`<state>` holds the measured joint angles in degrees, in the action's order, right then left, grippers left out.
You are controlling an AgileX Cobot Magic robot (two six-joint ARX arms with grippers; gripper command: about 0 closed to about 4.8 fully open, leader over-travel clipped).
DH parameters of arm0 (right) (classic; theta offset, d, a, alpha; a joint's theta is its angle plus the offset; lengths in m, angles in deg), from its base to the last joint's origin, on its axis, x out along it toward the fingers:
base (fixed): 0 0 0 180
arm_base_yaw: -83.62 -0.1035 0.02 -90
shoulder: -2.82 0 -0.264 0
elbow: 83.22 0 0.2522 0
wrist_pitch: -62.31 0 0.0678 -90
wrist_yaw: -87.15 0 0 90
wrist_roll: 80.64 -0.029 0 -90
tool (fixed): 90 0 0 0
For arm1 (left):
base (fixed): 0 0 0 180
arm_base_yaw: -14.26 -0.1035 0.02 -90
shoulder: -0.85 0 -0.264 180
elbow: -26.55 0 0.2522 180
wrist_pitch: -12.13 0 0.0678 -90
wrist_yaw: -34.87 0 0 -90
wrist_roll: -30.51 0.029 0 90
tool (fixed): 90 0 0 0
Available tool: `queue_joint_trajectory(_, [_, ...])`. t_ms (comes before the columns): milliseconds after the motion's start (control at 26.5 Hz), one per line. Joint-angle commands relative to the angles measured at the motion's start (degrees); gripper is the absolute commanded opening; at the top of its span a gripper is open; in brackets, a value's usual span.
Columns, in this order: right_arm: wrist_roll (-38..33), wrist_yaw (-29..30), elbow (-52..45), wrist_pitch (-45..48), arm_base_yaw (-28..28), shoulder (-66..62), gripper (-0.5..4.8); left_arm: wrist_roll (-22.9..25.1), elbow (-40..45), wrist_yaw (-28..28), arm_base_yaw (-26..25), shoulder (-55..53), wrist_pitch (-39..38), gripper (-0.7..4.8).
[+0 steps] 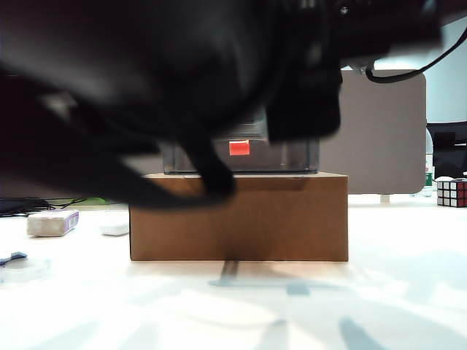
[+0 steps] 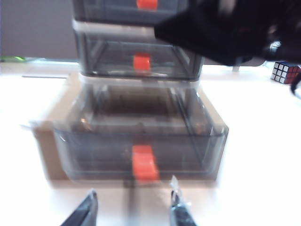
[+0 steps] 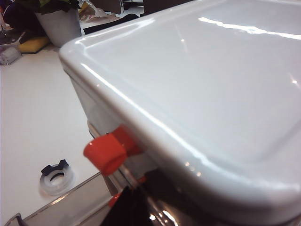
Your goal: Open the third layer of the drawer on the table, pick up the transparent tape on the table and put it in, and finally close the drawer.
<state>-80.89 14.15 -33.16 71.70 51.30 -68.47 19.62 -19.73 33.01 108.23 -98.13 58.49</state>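
Observation:
The drawer (image 2: 136, 61) stands on a brown cardboard box (image 1: 239, 219). Its third layer (image 2: 141, 141), smoky grey with a red-orange handle (image 2: 144, 162), is pulled out towards the left wrist camera and looks empty. My left gripper (image 2: 133, 209) is open just in front of that handle, with nothing between its fingers. In the exterior view the left arm is a dark blur across the upper left. The transparent tape (image 1: 22, 268) lies flat on the table (image 1: 328, 306) at the near left, also seen from the right wrist (image 3: 57, 178). My right gripper (image 3: 136, 207) is a dark shape against the unit's front; its jaws are hidden.
A white block with a purple label (image 1: 52, 222) and a small white oval object (image 1: 114, 223) lie left of the box. A Rubik's cube (image 1: 451, 192) sits at the far right. A grey panel (image 1: 379, 131) stands behind the drawer.

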Motion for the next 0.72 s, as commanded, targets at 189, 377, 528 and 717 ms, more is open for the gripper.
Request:
queue_joint_trajectory(189, [0.8,-0.3,0.3,-2.1,0.0,0.1,-0.05,5.1,8.6,2.5,1.4,17.6,0.9,1.11])
queue_joint_trajectory(377, [0.8,-0.1,0.3,-3.7,0.0,0.1,-0.05,13.2,17.8,-11.2,-7.1,37.7,0.5,1.11])
queue_joint_trajectory(528, [0.8,-0.1,0.3,-3.7,0.0,0.1,-0.05,15.8,19.2,-23.5,-16.3,46.4,-4.2,1.11])
queue_joint_trajectory(717, [0.8,-0.1,0.3,-4.2,0.0,0.1,-0.05,4.5,19.1,-53.3,-39.8,57.8,-23.7,1.11])
